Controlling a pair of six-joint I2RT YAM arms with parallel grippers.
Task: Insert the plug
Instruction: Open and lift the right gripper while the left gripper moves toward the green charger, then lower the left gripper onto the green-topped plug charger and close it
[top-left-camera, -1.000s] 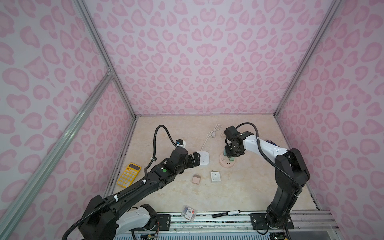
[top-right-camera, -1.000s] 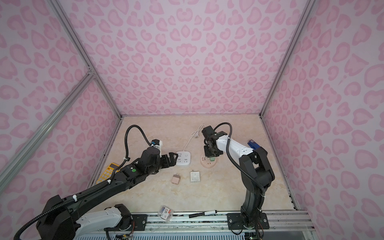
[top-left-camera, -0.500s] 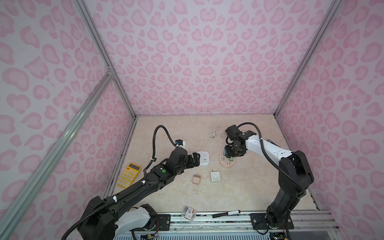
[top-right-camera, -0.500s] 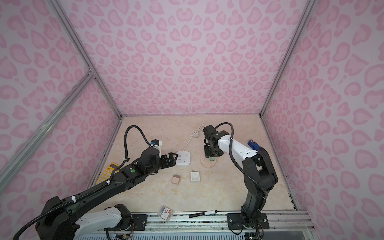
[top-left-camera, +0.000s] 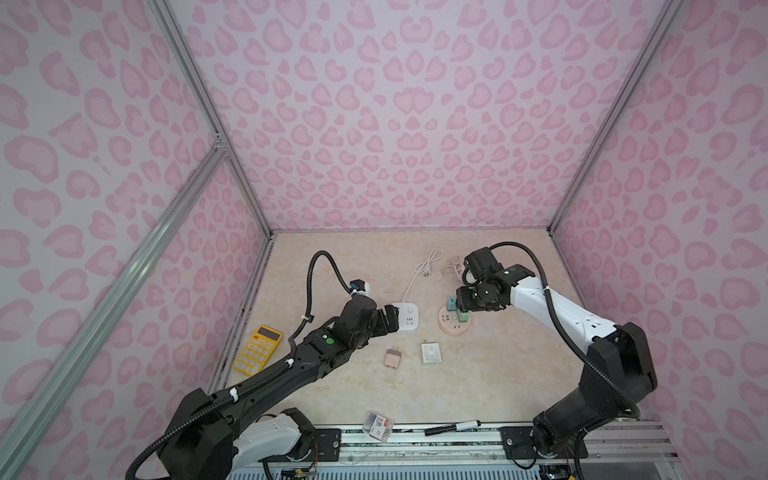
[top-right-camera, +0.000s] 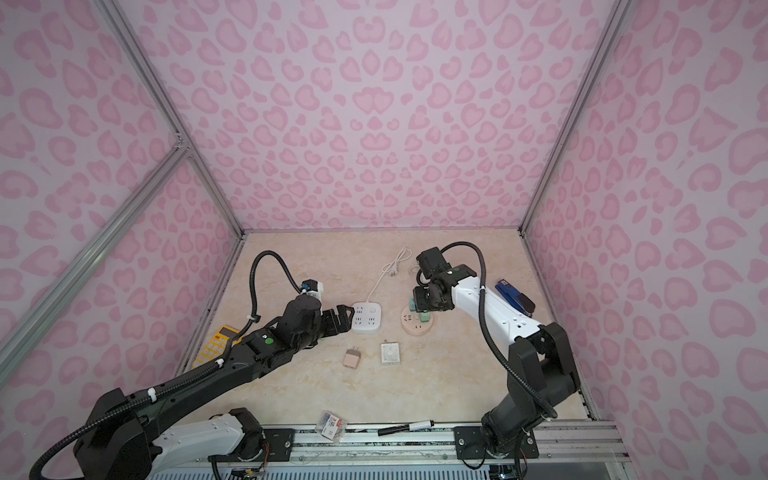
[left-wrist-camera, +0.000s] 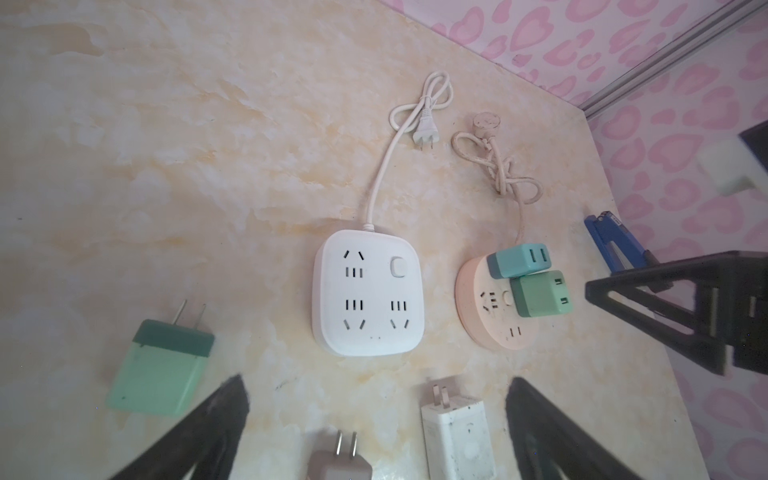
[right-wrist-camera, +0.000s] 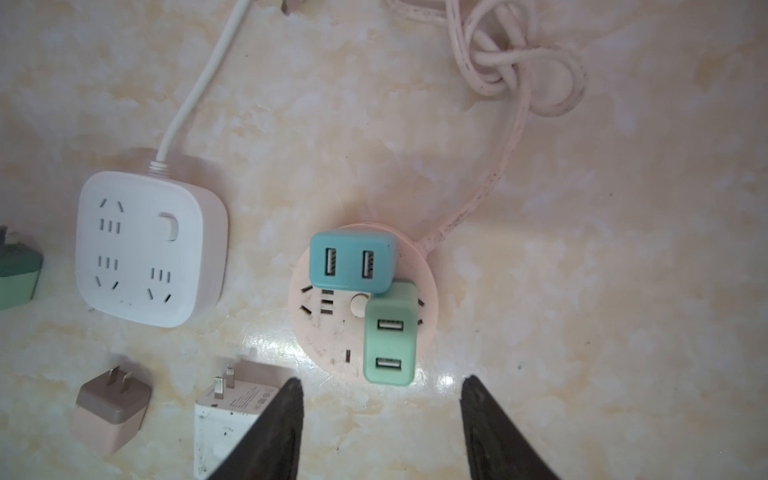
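Nearest the rail, a pink charger (top-left-camera: 392, 358) and a white charger (top-left-camera: 431, 353) lie flat on the marble tabletop (top-left-camera: 478, 382). Just beyond them the left gripper (top-right-camera: 343, 318) hangs wide open and empty, just beside the white square power strip (top-left-camera: 407, 318). Farther right, the right gripper (right-wrist-camera: 380, 379) hovers over the round pink power strip (top-left-camera: 451, 329) with its jaws partly apart and nothing between them, while the green USB plug (right-wrist-camera: 390, 332) stands seated in that strip, just beside the teal USB plug (right-wrist-camera: 352, 259).
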